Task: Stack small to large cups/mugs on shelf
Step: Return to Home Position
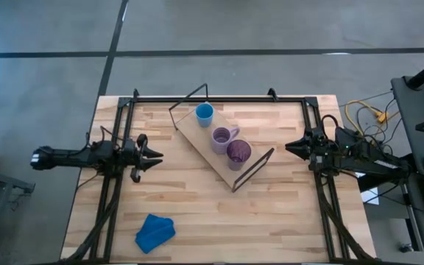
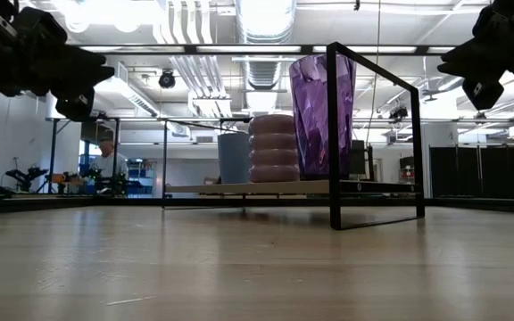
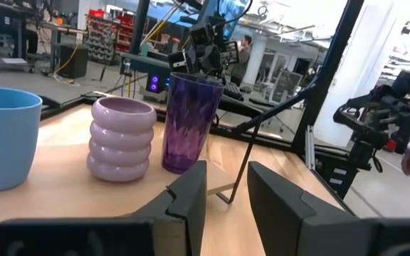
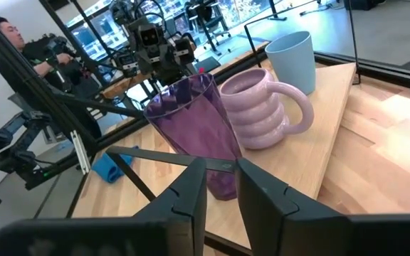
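Wooden table (image 1: 271, 213), three cups (image 1: 221, 138) lined along shelf (image 1: 213, 156)

Three cups stand upright in a row on the shelf (image 1: 196, 131), a light wooden board with black wire-frame legs at its ends, set diagonally on the bench (image 1: 197, 221). The small light-blue cup (image 1: 205, 113) is at the far end. The pale-lilac mug (image 1: 221, 138), ribbed in rounded rings and with a looped handle, is in the middle. The taller dark-purple cup (image 1: 238, 152), translucent and faceted, is at the near end, close beside the mug.
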Robot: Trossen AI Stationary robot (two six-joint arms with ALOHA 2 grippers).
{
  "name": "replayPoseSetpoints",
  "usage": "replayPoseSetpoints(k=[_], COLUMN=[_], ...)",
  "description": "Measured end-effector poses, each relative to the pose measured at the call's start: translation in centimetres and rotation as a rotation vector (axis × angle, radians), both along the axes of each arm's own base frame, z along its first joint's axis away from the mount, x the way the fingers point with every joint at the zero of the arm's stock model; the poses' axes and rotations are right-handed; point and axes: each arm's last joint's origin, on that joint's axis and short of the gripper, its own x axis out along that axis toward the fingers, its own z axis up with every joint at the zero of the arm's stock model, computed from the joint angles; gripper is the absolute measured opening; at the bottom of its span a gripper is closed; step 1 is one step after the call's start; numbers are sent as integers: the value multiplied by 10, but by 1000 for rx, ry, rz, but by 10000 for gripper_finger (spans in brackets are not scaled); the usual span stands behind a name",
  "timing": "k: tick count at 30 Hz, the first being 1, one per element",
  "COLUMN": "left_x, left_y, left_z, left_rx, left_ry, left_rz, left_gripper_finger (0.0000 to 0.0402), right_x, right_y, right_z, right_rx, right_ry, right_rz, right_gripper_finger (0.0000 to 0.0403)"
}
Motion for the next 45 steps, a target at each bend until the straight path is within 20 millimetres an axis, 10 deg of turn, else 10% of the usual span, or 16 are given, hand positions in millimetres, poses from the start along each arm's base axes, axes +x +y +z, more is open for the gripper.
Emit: replayPoseSetpoints(k=[36, 45], left_x=[2, 2], left_y=[0, 0], left_z=[-3, -3], left_rx=[1, 2], left_ry=[35, 36], left_rz=[2, -3], left_gripper_finger=[89, 89], right_x=[0, 12], right_y=[0, -2], right_z=[-1, -31], right_rx=[0, 10], right_ry=[1, 57], right_rz=[0, 0], right_gripper_finger=[70, 68])
